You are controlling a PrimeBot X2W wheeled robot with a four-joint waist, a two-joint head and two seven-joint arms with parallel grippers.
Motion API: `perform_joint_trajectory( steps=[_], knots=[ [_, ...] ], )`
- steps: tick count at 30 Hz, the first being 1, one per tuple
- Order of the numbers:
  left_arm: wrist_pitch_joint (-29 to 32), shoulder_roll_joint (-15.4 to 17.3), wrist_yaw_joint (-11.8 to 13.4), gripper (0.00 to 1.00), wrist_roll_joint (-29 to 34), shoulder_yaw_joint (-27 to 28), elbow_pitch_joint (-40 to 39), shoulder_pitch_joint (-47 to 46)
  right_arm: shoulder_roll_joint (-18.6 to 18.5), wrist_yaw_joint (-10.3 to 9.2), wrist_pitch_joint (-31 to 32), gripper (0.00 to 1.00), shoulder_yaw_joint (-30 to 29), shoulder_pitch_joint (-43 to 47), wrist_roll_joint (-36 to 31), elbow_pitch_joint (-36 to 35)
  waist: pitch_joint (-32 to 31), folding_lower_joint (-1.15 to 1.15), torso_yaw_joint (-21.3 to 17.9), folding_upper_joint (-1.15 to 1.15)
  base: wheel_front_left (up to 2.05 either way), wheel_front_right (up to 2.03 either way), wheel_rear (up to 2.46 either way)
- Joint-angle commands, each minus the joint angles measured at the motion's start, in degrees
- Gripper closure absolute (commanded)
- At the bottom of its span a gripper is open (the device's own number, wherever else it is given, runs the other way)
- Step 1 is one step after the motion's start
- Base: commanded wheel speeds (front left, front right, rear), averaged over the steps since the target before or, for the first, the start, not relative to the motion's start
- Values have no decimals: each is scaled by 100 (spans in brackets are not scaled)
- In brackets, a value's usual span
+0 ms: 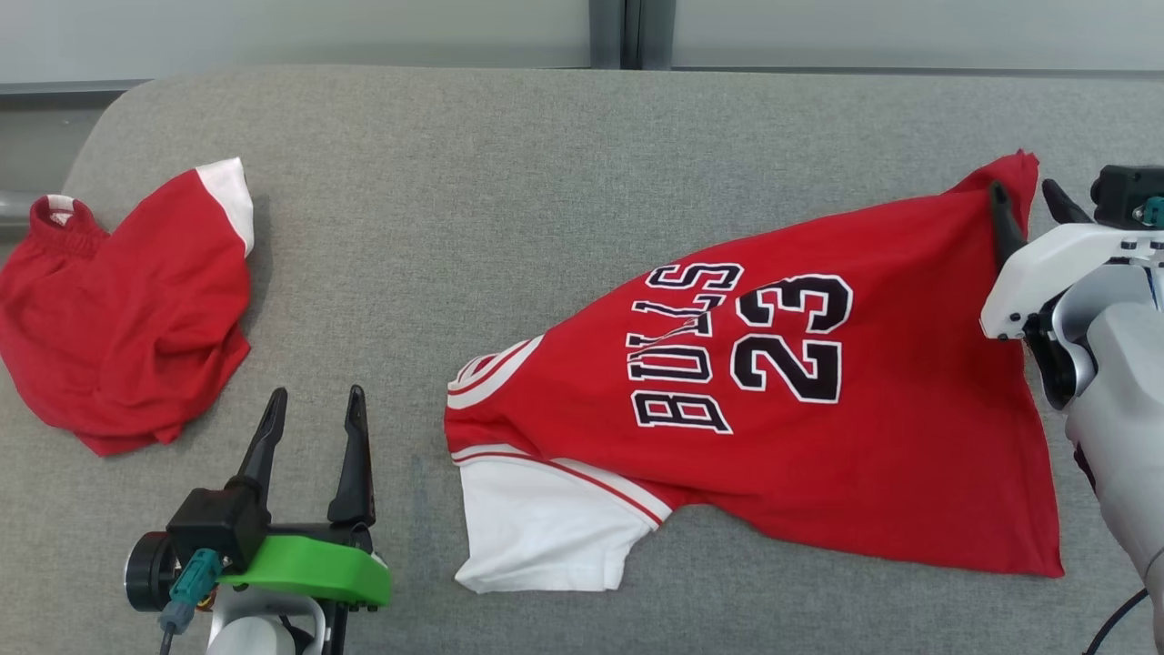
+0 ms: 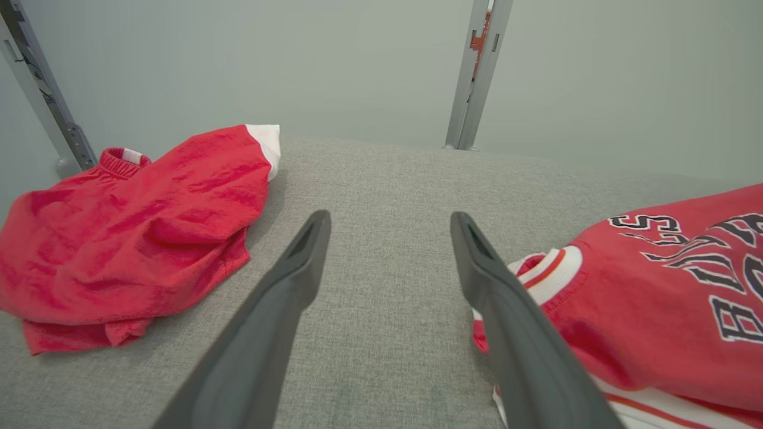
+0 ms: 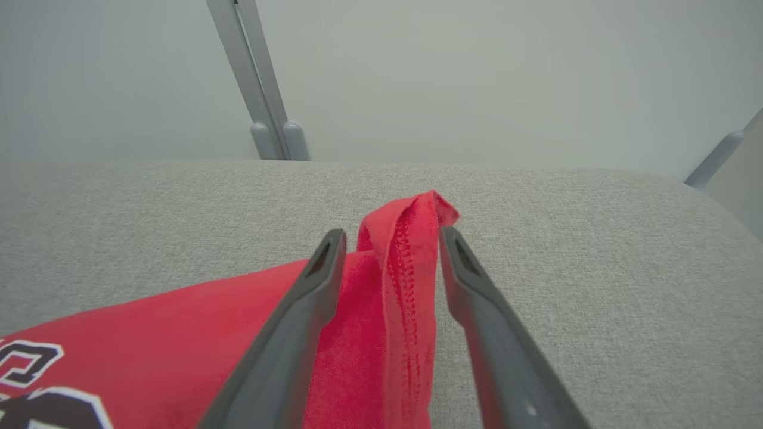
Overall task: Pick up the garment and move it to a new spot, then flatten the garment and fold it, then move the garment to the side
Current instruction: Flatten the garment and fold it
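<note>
Left gripper [image 1: 314, 405] jaws apart, right gripper [image 1: 1024, 187] jaws apart astride jersey [image 1: 818, 437] hem near worktop [image 1: 546, 182] right edge; retreat may snag it.

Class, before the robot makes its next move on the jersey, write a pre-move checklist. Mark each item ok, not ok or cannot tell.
1. Jersey flat on the table: not ok, its far right hem corner is bunched into a raised ridge.
2. Right gripper astride that ridge: ok.
3. Ridge pinched: not ok, jaws stand apart.
4. Left gripper open over bare table, off the jersey: ok.
5. Second red garment apart from the jersey: ok.
6. White sleeve fully smooth: cannot tell.
</note>
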Motion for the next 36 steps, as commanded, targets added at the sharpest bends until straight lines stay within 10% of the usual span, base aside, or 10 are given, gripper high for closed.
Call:
perform_joint_trajectory(
  steps=[1, 8, 25, 36],
  knots=[
    [-3, 15, 19, 0, -51, 24, 7, -3, -9, -9, -95, 0, 35, -37, -73, 51, -38, 0, -20, 0, 0, 0, 0],
    [-3, 14, 30, 0, 53, 141, -27, 179, -80, -9, -332, 0, -62, 382, 0, -280, -305, 0, -216, 0, 0, 0, 0],
    [-3, 15, -49, 0, 227, 298, -39, 443, 167, -9, -333, 0, -944, 3395, -583, -4321, -740, 0, -676, 0, 0, 0, 0],
    [-3, 15, -84, 0, 296, 358, 15, 542, 679, -8, -333, 0, -1363, 4957, -988, -5693, -954, 0, -707, 0, 0, 0, 0]
  ],
)
